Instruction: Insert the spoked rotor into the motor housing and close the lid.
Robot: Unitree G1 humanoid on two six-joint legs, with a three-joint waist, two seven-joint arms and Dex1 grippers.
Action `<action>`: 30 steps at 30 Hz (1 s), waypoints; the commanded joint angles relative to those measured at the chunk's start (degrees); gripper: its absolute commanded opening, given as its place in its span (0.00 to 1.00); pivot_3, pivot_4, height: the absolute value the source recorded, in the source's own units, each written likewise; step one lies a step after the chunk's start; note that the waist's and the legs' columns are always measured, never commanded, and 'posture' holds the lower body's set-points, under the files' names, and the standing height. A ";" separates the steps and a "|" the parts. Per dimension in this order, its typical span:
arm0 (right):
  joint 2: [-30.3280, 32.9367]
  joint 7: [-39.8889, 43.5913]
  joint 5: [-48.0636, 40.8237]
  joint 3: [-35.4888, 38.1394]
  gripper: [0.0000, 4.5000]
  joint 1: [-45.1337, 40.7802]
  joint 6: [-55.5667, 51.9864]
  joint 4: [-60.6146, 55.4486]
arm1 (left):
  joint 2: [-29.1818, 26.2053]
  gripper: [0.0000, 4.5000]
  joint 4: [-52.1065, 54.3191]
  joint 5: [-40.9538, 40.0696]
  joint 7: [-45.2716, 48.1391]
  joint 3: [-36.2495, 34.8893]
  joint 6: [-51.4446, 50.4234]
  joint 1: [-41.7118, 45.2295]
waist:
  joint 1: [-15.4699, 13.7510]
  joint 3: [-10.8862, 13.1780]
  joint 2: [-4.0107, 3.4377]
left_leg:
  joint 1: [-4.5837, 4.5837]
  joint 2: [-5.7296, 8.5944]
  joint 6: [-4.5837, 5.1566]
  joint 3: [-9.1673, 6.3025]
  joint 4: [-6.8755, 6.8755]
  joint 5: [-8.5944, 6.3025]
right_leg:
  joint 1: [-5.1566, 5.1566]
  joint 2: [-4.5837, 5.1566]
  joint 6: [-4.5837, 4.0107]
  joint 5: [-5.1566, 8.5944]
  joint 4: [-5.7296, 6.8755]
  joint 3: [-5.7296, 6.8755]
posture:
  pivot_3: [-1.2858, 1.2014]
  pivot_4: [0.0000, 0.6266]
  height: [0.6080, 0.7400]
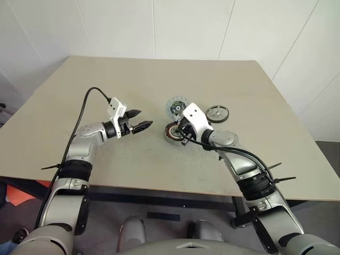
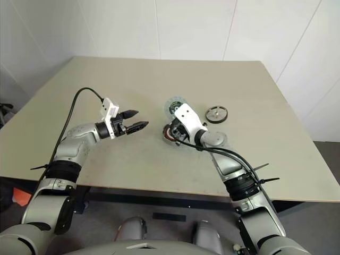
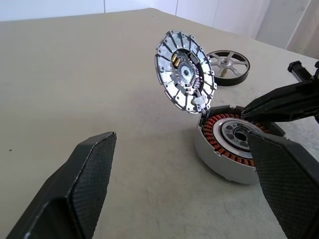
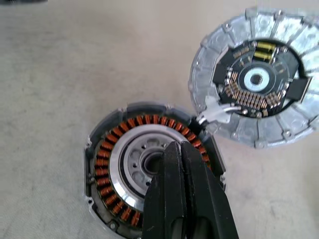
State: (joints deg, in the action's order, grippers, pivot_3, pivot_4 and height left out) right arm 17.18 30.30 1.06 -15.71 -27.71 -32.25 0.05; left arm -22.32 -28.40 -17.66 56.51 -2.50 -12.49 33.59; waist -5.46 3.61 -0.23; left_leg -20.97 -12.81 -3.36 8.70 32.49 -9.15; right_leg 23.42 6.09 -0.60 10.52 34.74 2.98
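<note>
Beige tabletop [image 1: 79, 106] is seen bearing all parts. The right gripper [image 4: 180, 147] is shut, empty, over the motor housing [image 4: 119, 164], whose lid [image 4: 254, 79] is tilted open just beyond. The spoked rotor [image 1: 217, 113], well beside, is judged uninserted. The left gripper [image 1: 139, 120] is spread wide, apart.

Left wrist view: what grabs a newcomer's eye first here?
The lid standing open, tilted up from the rim of the motor housing, circuit side showing. Inside the housing sits a ring of copper windings, the shut right gripper poised over its hub. A spoked wheel lies behind.
</note>
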 commanded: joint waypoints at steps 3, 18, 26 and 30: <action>-0.57 0.06 -0.62 0.91 0.00 -1.09 0.22 -2.38 | -0.28 0.98 0.77 -0.29 0.23 -0.41 0.64 1.79 | -0.02 0.00 0.00 | 0.00 0.00 0.00 0.00 0.00 0.00 | 0.00 0.00 0.02 0.01 0.00 0.00 | 0.52 0.00 1.00; -1.94 -0.59 -0.85 1.65 0.00 1.44 3.35 3.10 | -0.56 0.98 1.31 -0.25 0.30 -0.32 0.48 1.42 | -0.03 -0.01 0.02 | 0.07 0.01 -0.01 0.00 0.02 0.01 | -0.09 0.01 0.22 0.13 0.01 0.00 | 0.52 0.00 1.00; -2.08 -0.33 -1.71 2.96 0.00 -1.25 2.58 1.76 | -0.35 0.98 1.28 -0.20 0.39 -0.02 0.48 1.45 | -0.02 -0.01 0.01 | 0.04 0.01 0.01 0.00 -0.02 0.00 | -0.05 0.00 -0.02 -0.01 -0.01 0.00 | 0.52 0.00 1.00; -2.40 -0.53 -1.43 2.78 0.00 -1.58 4.26 6.32 | -0.38 0.98 1.54 -0.24 0.29 0.00 0.39 1.29 | -0.01 -0.01 0.02 | 0.04 0.01 0.00 0.00 -0.02 0.00 | -0.05 0.00 0.00 0.00 -0.01 0.00 | 0.52 0.00 1.00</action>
State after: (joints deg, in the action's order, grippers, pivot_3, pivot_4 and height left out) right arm 15.02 29.91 -0.07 -14.04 -28.20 -29.24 5.83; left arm -22.36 -28.56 -17.62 56.70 -2.18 -12.49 33.73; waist -5.47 3.60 -0.21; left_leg -20.93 -12.80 -3.36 8.69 32.48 -9.15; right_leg 23.37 6.10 -0.59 10.53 34.73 2.98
